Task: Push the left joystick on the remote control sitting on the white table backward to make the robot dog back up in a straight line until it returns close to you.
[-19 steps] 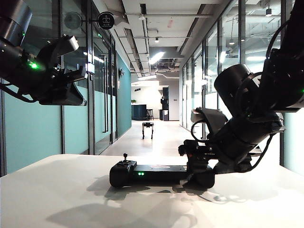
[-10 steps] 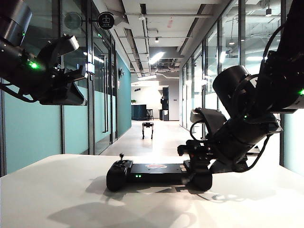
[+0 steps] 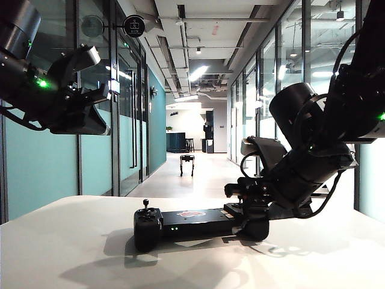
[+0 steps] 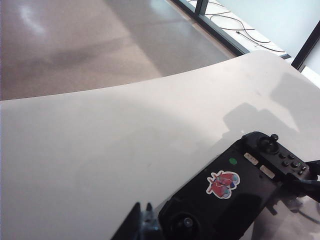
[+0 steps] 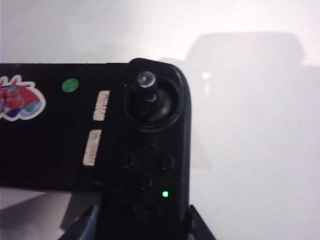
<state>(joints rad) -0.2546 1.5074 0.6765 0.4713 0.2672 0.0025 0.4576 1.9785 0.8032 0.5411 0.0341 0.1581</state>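
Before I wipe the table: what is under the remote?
Only the white table shows beneath the remote, with its shadow. Whatever lies directly under its body is covered. The right gripper meets its right end; the left gripper hangs above.
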